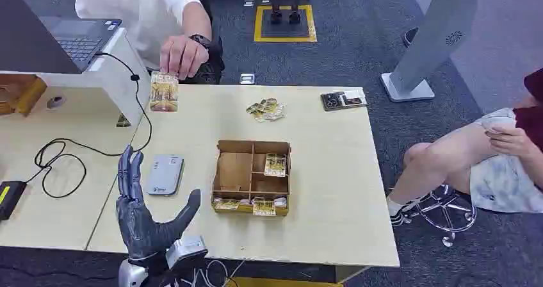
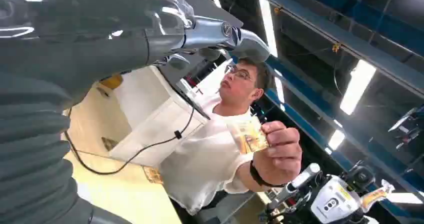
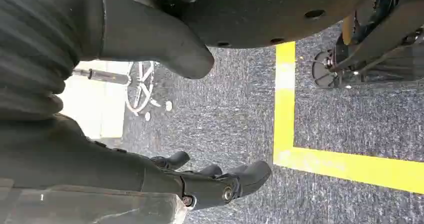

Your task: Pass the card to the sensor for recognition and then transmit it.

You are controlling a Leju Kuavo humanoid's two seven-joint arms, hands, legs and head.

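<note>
Grey left hand raised, fingers spread, holding nothing, near the flat grey sensor; a person's hand holds a glossy rectangular card at the far edge; right hand hangs empty, fingers loosely apart

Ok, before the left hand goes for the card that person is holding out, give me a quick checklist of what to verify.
1. Left hand free: ok, fingers apart, holding nothing.
2. Card on offer: ok, a person's hand holds it upright at the table's far edge.
3. Hand close to the card: not ok, it is at the near edge, apart from the card.
4. Sensor uncovered: ok, the grey device lies flat beside the hand.
5. Black cable out of the path: cannot tell.
6. Right hand out of the way: ok, it hangs over the carpet.
</note>
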